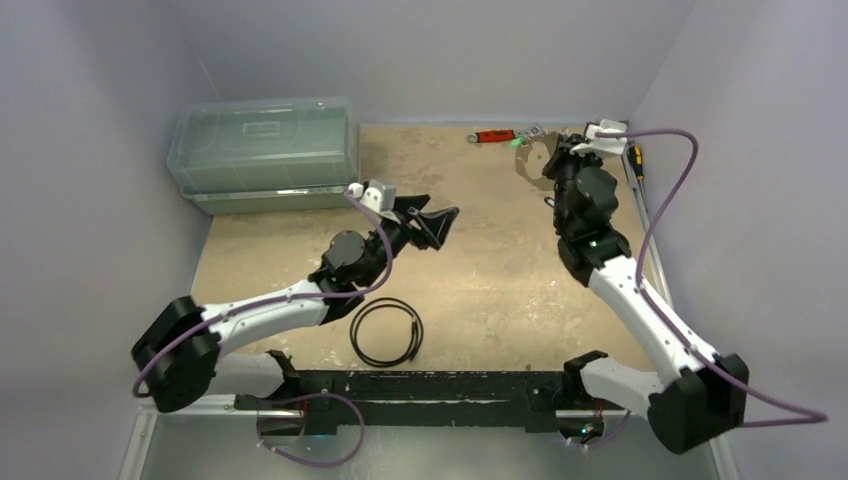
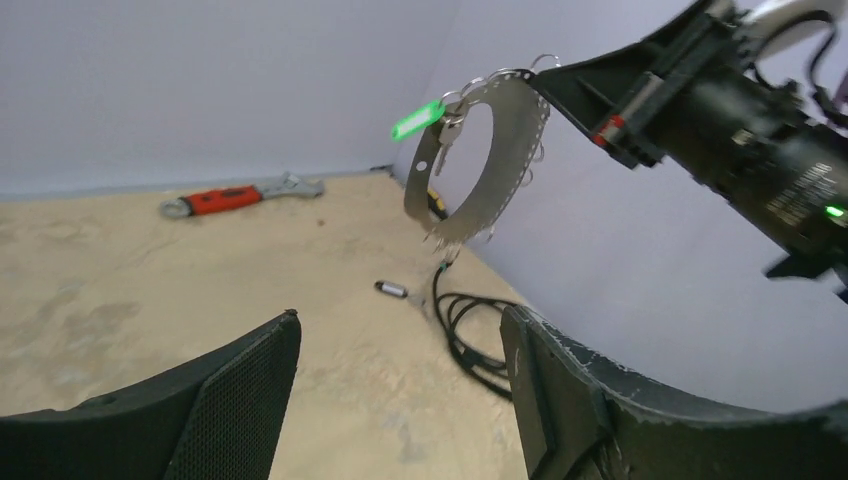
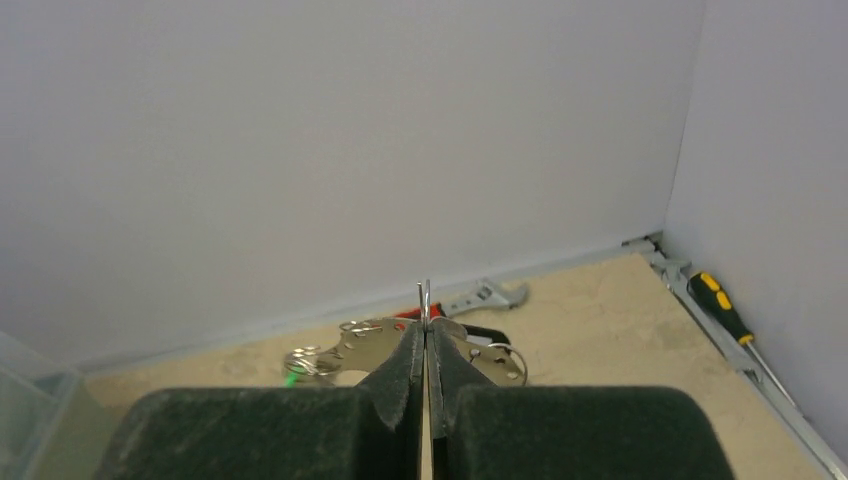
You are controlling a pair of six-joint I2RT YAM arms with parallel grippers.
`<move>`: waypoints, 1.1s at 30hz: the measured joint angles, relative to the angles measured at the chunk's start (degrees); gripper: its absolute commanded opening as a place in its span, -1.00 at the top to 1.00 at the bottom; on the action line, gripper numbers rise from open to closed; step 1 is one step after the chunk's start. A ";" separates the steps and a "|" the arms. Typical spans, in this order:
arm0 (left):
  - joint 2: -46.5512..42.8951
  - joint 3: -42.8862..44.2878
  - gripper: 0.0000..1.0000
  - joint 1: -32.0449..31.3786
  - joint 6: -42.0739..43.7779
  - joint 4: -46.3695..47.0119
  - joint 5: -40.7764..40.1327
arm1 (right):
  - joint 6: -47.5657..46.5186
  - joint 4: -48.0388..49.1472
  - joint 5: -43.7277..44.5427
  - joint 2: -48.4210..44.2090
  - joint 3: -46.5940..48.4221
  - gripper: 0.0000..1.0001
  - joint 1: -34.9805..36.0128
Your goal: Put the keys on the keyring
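Right claw (image 3: 426,335) is clenched on the thin edge of the keyring (image 2: 520,125), fingers pressed together w/ the metal sticking up btwn them. The ring is held off the table, standing on edge, just right of the wrench (image 1: 494,136) by the back wall. It's a flat holed band w/ small wire loops along its rim. A green tag (image 2: 418,120) and a key (image 2: 447,145) hang from its top, on the wrench side. Screwdriver (image 3: 722,305) lies further right of the wrench, along the side wall. Left claw (image 1: 437,222) is spread wide, gripping nothing, well apart from the wrench toward the near left. Black cable coil (image 1: 387,331) lies nearer still, past that claw.
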 measured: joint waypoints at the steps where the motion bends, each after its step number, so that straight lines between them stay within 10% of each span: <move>1: -2.89 -1.77 -0.46 0.00 0.35 -2.49 -0.81 | 1.14 0.31 -1.49 2.27 0.04 1.00 -1.79; 14: -29.90 -9.60 -0.43 -0.11 0.72 -29.33 -7.17 | 9.03 5.90 -14.38 24.50 0.68 1.00 -18.56; 33: -32.44 -10.49 -0.40 -0.13 -0.28 -38.47 -7.50 | 10.86 9.77 -20.15 29.40 0.15 1.00 -22.49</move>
